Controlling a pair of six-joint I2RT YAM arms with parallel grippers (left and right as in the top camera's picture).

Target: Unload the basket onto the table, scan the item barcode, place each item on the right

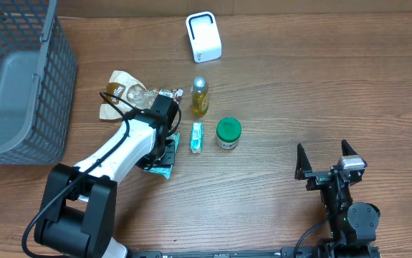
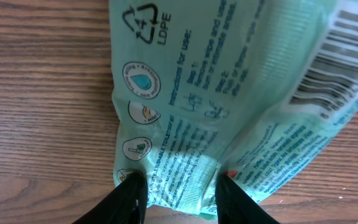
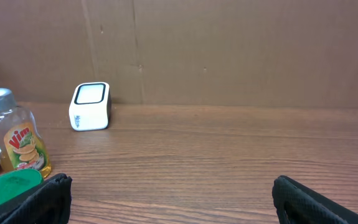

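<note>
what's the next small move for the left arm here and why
Probably close the jaws fully on the green wipes pack before any lift: the left gripper straddles its end, but the pack lies on the table and a firm grip isn't clear. Its barcode is far from the white scanner.

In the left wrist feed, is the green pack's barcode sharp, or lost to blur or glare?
Left wrist: wipes pack fills the frame, mid-pack print sharp, barcode soft, creased and cut by the frame edge, no strong glare. Overhead: pack mostly hidden under the left arm. Right wrist: pack out of view.
</note>
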